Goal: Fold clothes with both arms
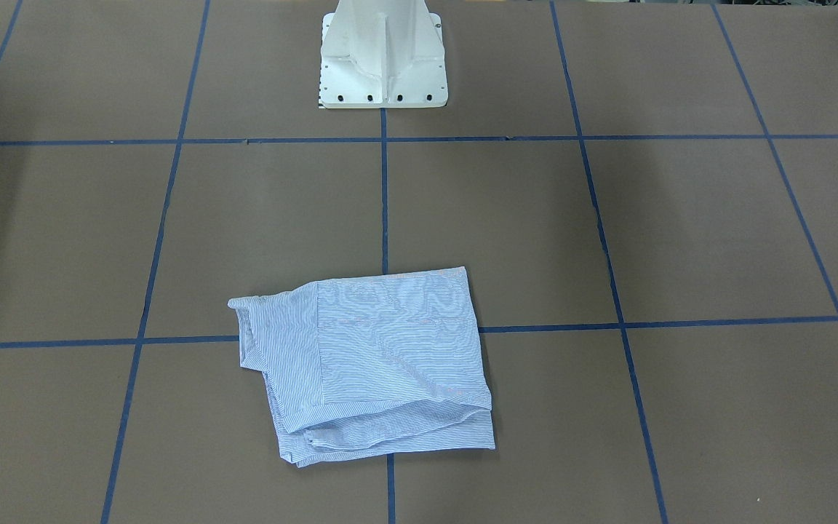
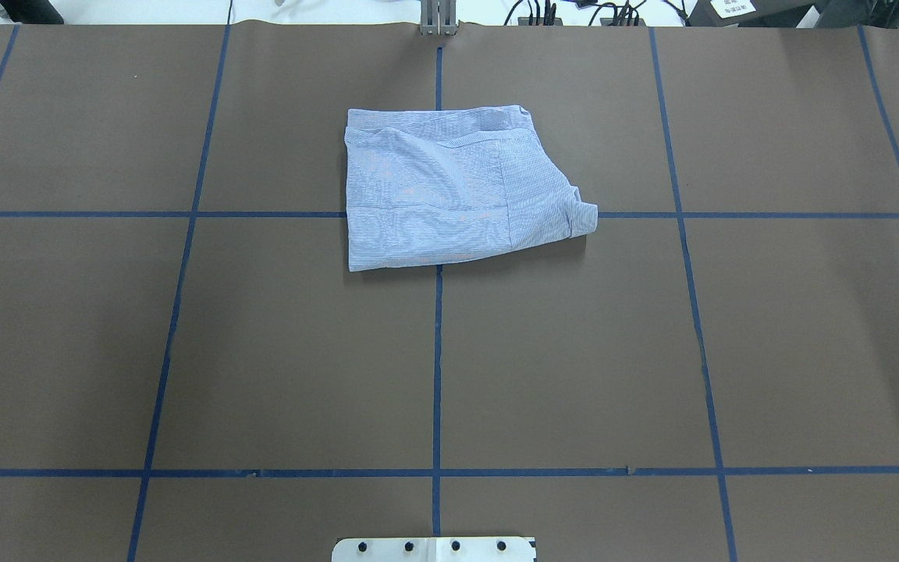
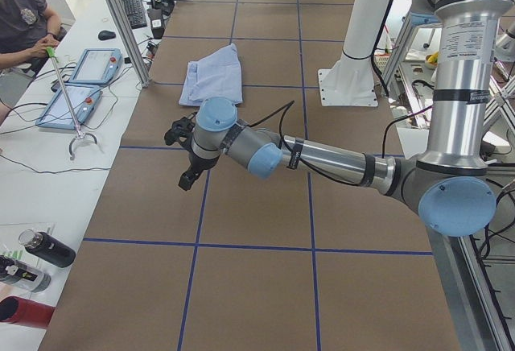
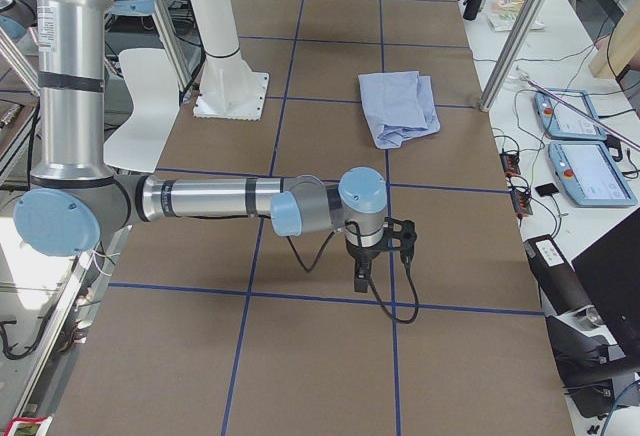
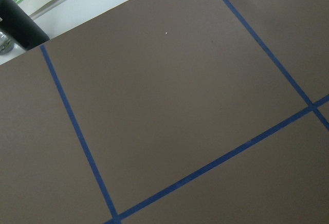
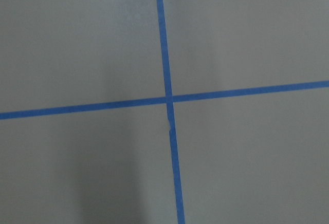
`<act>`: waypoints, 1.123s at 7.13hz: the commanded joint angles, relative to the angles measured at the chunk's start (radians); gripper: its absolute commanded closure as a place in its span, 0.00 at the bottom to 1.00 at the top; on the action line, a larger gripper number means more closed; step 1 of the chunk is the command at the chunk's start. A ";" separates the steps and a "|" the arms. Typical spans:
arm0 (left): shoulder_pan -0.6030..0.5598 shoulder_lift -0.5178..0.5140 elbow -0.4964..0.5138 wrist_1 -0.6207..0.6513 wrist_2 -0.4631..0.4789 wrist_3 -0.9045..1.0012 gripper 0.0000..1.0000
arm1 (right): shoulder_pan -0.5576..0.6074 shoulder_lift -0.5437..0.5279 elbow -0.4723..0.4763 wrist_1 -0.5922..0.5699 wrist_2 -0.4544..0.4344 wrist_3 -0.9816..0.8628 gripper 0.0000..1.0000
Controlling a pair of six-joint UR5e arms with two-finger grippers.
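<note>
On the far half of the brown paper-covered desk [image 2: 301, 351] with its blue tape grid, across the centre line, lies one light blue-and-white finely striped shirt [image 2: 449, 195], folded to a rough rectangle with a bunched corner jutting toward the robot's right. Two grey-silver jointed arms extend low over bare desk, well apart from the shirt. The black left tool [image 3: 187, 175] and the black right tool [image 4: 361, 278] show only in side views, and both are open. Two blue-framed tablets [image 3: 92, 68] lie on a white side desk beside a seated person [image 3: 24, 21], who is cut off at the edge.
</note>
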 commanded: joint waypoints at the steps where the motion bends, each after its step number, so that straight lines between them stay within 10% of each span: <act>1: -0.066 0.034 0.060 0.003 -0.010 0.104 0.00 | 0.000 -0.024 0.001 0.000 0.009 -0.027 0.00; 8: -0.071 0.088 0.050 0.003 -0.008 0.090 0.00 | -0.019 -0.013 -0.001 0.002 0.022 -0.048 0.00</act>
